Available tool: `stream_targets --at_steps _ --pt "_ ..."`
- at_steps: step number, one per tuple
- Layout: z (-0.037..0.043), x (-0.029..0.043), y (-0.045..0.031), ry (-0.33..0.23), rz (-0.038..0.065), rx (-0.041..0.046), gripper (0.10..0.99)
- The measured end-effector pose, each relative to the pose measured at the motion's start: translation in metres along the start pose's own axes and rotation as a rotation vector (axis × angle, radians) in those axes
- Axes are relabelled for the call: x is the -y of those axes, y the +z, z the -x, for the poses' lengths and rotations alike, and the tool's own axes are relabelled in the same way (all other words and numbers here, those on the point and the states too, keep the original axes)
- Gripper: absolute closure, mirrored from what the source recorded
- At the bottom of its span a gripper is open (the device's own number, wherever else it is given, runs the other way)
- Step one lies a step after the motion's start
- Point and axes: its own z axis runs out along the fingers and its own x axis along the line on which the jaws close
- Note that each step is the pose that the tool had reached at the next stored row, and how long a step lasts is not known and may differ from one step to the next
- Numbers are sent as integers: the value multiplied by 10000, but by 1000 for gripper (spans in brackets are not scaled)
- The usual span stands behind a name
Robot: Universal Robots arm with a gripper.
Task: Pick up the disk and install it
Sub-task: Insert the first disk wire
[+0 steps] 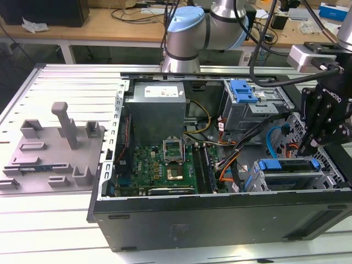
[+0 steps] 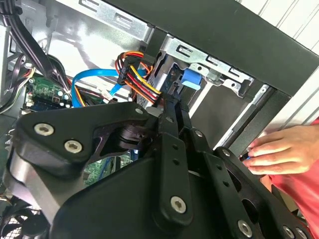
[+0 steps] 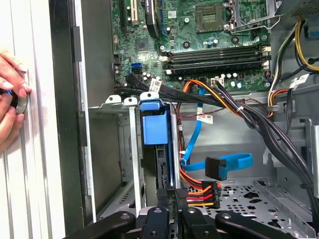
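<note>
The disk [image 1: 286,165] lies in the lower drive bay at the exterior view's right of the open computer case, with its blue carrier ends showing on both sides. In the first wrist view the carrier's blue end [image 3: 154,127] sits between the bay's metal rails, and in the second wrist view a corner of it [image 2: 192,78] shows. My black gripper [image 1: 307,147] hangs just above the disk's right end. Its fingers are close together right at the orange and red power wires in both wrist views [image 3: 173,196] [image 2: 172,102]. I cannot tell whether they grip anything.
A person's hand [image 3: 10,94] [image 2: 279,149] rests outside the case wall near the bay. Orange and red power wires [image 3: 199,191] and a blue data cable [image 3: 224,164] lie beside the disk. An upper cage with a blue latch [image 1: 245,91], motherboard [image 1: 165,165] and grey fixture [image 1: 55,148] stand further left.
</note>
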Motion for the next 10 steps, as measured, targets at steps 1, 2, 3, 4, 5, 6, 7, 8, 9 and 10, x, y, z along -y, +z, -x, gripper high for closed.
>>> stream_targets --at_steps 1,2,3,4,5,6,7,8,9,10 --pt "-7 0 1 0 0 0 918" --pt "-26 2 3 -1 1 8 918" --pt "-42 3 6 0 1 19 918" --pt "-55 4 8 -2 2 26 918" --pt "-68 5 11 -8 1 30 918" --pt "-69 5 13 -17 0 31 918" --pt "-70 5 13 -27 -1 29 918" --pt "-70 5 14 -45 -4 27 918" --pt "-70 5 15 -53 -5 28 918" --pt "-69 5 16 -65 -6 30 918"
